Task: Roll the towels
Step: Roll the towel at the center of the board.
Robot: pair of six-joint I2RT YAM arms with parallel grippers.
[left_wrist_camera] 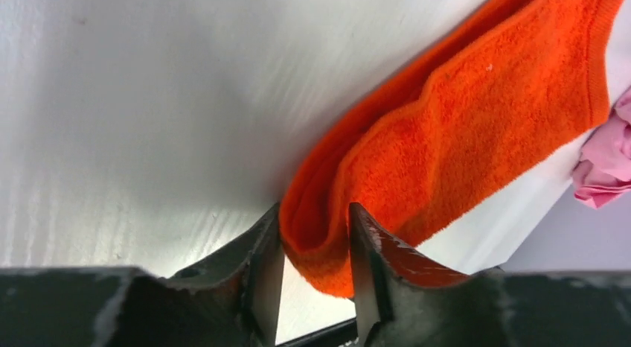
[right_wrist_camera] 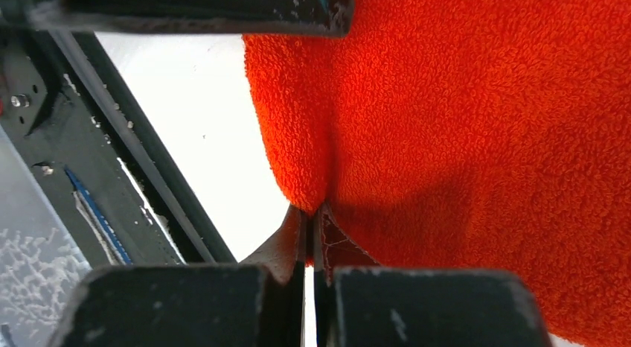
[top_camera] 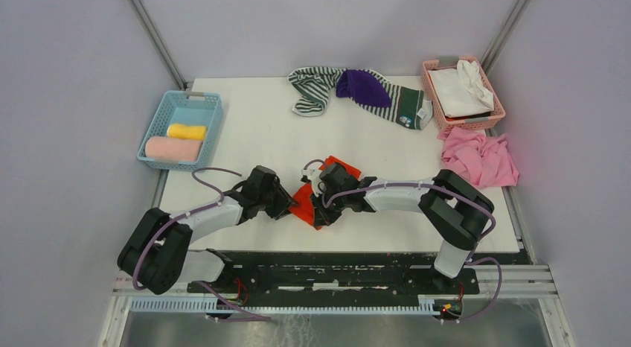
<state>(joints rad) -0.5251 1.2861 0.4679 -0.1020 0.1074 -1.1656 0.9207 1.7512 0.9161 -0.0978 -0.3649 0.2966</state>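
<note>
- Both arms are on the orange-red towel, which lies at the near middle of the table, just ahead of the bases.
- Left gripper: jaws part-way apart with a thick fold of the towel's corner filling the gap – it looks gripped.
- Right gripper: jaws together, pinching a thin edge of the same towel.
- Step in hand, as I read it: taking hold of the near edge to start the roll.
- Next move calls for both grips to travel together and turn the edge over evenly, or the roll will come out skewed.
- Count, rolled: two in the blue basket – one pink roll, one yellow roll.
- Count, loose at the far edge: one purple towel lying on striped cloth; whether that is one striped piece or two, I cannot tell.
- One pink heap at the right edge.
- One pink basket holding white cloths; their number is unclear.
</note>
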